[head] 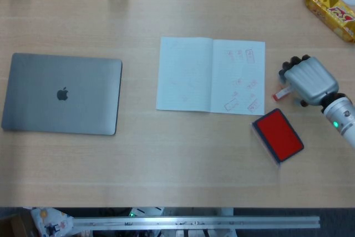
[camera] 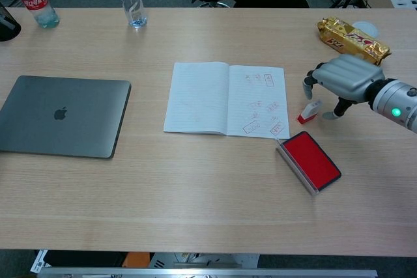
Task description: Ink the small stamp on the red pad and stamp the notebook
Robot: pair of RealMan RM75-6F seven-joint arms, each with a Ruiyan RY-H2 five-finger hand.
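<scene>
One hand is visible: my right hand (camera: 343,76) arches over the small red-and-white stamp (camera: 309,111), fingers spread and curved, gripping nothing. That stamp lies tilted on the light wooden table (camera: 195,180), at three o'clock from the open white notebook (camera: 225,99), twelve o'clock from the red ink pad (camera: 311,159).

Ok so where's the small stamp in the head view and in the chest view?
Head view: the small stamp lies right of the notebook, under the right hand.
Chest view: the stamp sits below that hand.
Shared landmark: the red ink pad, just below it in both.
</scene>
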